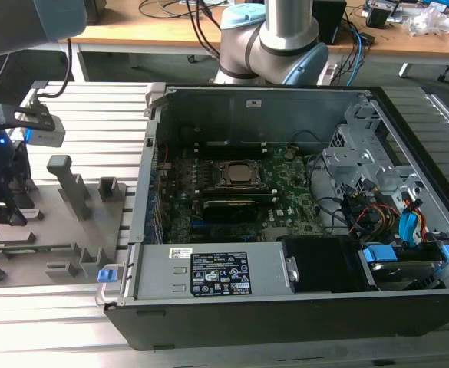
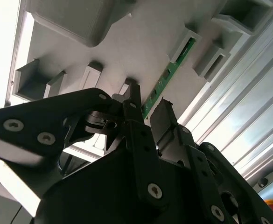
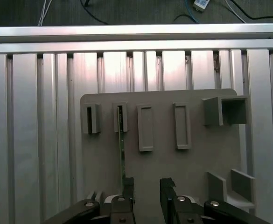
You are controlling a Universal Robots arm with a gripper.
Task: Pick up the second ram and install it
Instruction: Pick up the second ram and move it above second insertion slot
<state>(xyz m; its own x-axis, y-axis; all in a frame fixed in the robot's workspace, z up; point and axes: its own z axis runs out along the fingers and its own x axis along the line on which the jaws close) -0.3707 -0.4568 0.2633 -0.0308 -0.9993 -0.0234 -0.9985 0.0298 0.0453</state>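
Under the grey holder plate (image 1: 55, 226) and reaching far past it on every side: a slatted metal counter (image 1: 63, 326).

Just beside the plate, on the exterior view's right of it: an open computer case (image 1: 285, 314), side panel off. Inside, a green motherboard (image 1: 285, 195) with a square socket (image 1: 236, 175), and a grey power unit (image 1: 209, 272) along the near wall.

Behind the case, well apart from the plate: the robot arm's pale blue and silver base (image 1: 274, 34). Over the plate, another grey section of the same arm (image 1: 24, 19) at the exterior view's upper left.

On the plate itself, seen in the first wrist view: a row of raised slotted blocks (image 3: 145, 127) and an open box shape (image 3: 225, 109) near one corner.

Hovering low over the plate: the black tool (image 3: 145, 184), spread apart, with a clear gap between its two fingers (image 3: 166, 186) and nothing pinched.

Lying on the plate, in both wrist views: the second ram (image 3: 122, 154) (image 2: 169, 77), a thin green stick standing on its long edge. One end tucked into one of the slotted blocks, the other end hidden below the tool. In the first wrist view, just beside one finger; in the second wrist view, running toward the gap between the fingers. Cannot tell whether touching that finger or not.
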